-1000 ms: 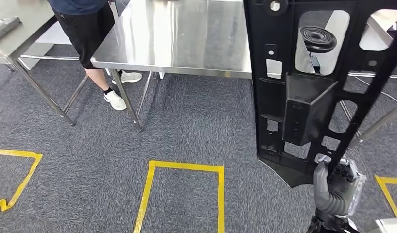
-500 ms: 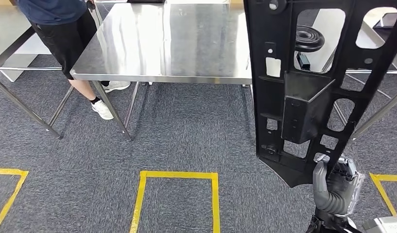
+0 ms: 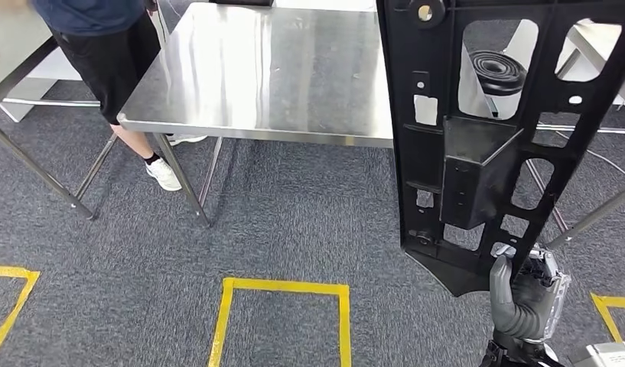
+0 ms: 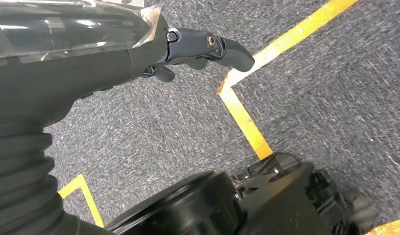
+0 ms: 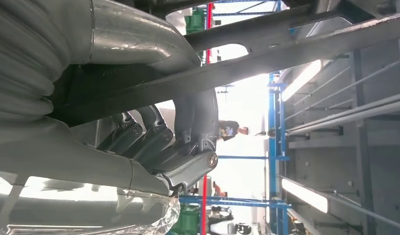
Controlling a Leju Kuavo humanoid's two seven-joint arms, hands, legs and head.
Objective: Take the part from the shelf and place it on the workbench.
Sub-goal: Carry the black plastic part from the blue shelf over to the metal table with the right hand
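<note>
A big black plastic part (image 3: pixel 477 168), a flat frame with several cut-outs and a boxy bulge in its middle, stands upright at the right of the head view. My right hand (image 3: pixel 523 298) grips its lower edge from below. In the right wrist view the fingers (image 5: pixel 178 147) wrap around the part's rim (image 5: pixel 286 44). The steel workbench (image 3: pixel 271 69) lies ahead over the carpet, its top bare and shiny. My left hand (image 4: pixel 207 46) hangs above the carpet with its fingers loosely apart and nothing in them.
A person (image 3: pixel 110 46) in dark shorts stands at the workbench's left corner, beside another steel table (image 3: pixel 11 53). Yellow tape (image 3: pixel 286 287) marks a box on the grey carpet. A black rubber disc (image 3: pixel 496 69) shows through a cut-out. More table legs (image 3: pixel 592 218) stand at the right.
The whole picture has shifted, so the camera moved: the workbench and floor tape slid left, then slightly down. The part stays upright in my right hand.
</note>
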